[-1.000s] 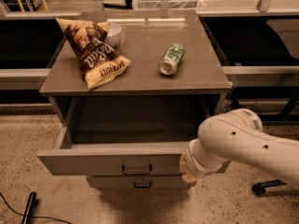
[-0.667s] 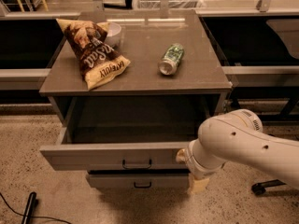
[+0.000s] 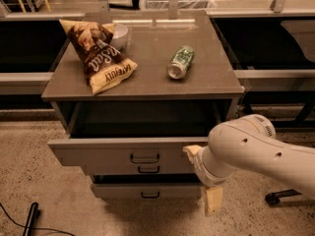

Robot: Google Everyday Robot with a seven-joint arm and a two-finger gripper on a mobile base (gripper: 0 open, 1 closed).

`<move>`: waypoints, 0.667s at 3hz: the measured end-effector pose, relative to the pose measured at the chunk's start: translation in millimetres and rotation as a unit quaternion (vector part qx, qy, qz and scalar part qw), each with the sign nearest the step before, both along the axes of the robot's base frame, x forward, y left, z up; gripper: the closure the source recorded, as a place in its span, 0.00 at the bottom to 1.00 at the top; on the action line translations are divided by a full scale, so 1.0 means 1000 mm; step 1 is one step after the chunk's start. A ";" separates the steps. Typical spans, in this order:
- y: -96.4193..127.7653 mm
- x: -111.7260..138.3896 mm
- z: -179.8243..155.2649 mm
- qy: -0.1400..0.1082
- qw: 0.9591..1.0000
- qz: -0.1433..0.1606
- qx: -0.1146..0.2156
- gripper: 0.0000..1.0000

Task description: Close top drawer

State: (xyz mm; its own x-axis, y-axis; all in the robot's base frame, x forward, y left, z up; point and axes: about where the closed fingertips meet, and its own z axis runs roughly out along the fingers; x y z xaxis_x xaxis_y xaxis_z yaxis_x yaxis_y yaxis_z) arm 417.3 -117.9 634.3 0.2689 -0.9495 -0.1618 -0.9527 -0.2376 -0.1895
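Camera view: arm [image 3: 261, 149] reaches in from right, claw [image 3: 201, 180] spread apart, against half-open top drawer [image 3: 113, 155] front.

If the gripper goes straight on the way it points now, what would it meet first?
Most likely the floor: the gripper sits at the right end of the top drawer's front panel, seemingly touching it and pointing almost straight down. Depth is hard to judge, so contact is not certain.

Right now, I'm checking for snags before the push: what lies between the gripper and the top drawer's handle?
Only bare grey front panel, in the camera view. The gripper is at the right end of the top drawer, the handle at its centre.
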 end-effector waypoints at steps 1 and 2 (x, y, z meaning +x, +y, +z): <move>-0.001 0.002 0.000 0.016 1.000 -0.003 -0.007 0.27; -0.009 0.022 0.010 0.030 0.999 -0.034 0.001 0.50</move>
State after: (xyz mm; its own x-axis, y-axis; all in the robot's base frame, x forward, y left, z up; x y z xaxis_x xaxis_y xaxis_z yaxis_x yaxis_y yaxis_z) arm 439.3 -127.2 644.6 0.1933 -0.9649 -0.1778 -0.9763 -0.1712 -0.1325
